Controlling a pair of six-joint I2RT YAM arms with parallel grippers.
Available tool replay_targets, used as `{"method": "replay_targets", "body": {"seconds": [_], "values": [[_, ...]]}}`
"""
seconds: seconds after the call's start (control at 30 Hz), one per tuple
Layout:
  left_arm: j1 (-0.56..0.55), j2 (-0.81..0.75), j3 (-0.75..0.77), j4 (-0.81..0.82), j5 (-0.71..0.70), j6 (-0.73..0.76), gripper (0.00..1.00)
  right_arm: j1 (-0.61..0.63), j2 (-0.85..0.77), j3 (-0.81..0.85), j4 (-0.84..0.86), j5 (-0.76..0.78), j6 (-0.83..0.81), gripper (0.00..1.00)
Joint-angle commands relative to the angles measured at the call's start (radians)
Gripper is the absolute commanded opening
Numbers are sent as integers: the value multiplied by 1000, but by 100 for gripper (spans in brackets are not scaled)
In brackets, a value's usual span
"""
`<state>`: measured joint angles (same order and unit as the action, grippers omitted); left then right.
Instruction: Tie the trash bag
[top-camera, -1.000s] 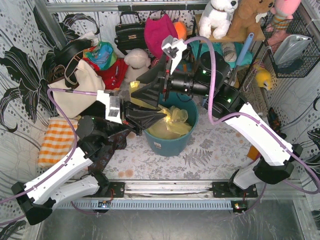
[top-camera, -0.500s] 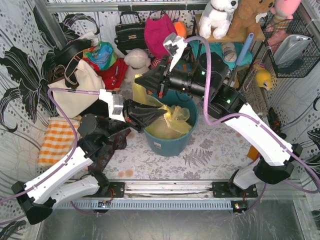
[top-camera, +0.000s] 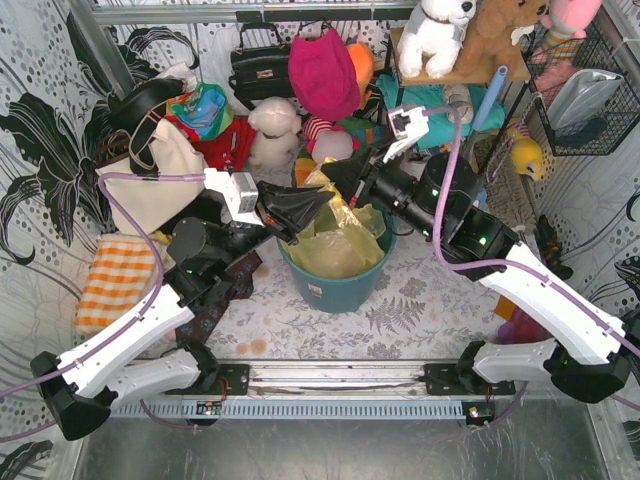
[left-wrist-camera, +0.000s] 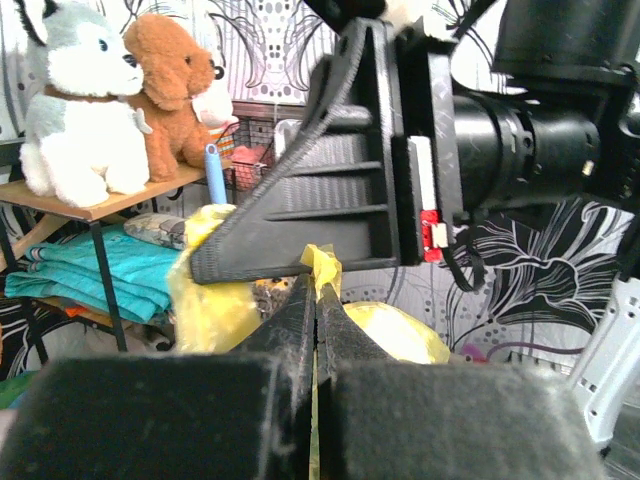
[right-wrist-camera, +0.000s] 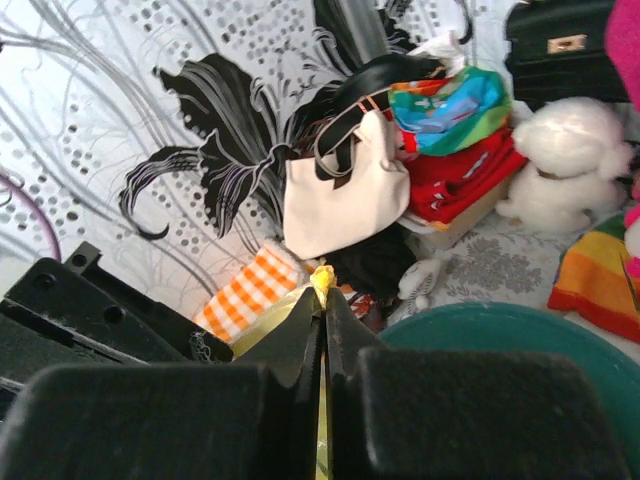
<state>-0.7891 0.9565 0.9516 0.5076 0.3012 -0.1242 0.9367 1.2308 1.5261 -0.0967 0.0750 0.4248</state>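
Because the left tool (left-wrist-camera: 316, 290) and right tool (right-wrist-camera: 323, 300) each clamp a strip of the trash bag (top-camera: 335, 250) above the teal bucket (top-camera: 330, 292) it sits in, crossing them wants gentle, even tension.

Around you, the walls (top-camera: 40, 150) are papered white with black flowers and dots. The table (top-camera: 420, 310) wears a pale grey leaf-print cloth, and a metal rail (top-camera: 340, 378) runs along its near edge. At the back right stands a wooden shelf (left-wrist-camera: 150, 192) on dark legs. A wire basket (top-camera: 560, 140) hangs at the right wall. The light is bright and even.
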Motion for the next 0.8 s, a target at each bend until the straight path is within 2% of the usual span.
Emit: {"method": "replay_targets", "body": {"seconds": [0.0, 0.23, 0.43, 0.63, 0.77], "values": [[8, -4, 4, 80, -100, 24, 0, 4, -78, -75, 67, 160, 91, 0], [8, -5, -2, 79, -198, 35, 0, 4, -177, -198, 127, 222, 131, 0], [8, 5, -2, 79, -203, 26, 0, 4, -242, -359, 347, 72, 74, 0], [8, 4, -4, 71, -208, 24, 0, 5, -265, -415, 449, -88, -85, 0], [8, 2, 2, 54, -210, 27, 0, 4, -291, -454, 476, -126, -173, 0]]}}
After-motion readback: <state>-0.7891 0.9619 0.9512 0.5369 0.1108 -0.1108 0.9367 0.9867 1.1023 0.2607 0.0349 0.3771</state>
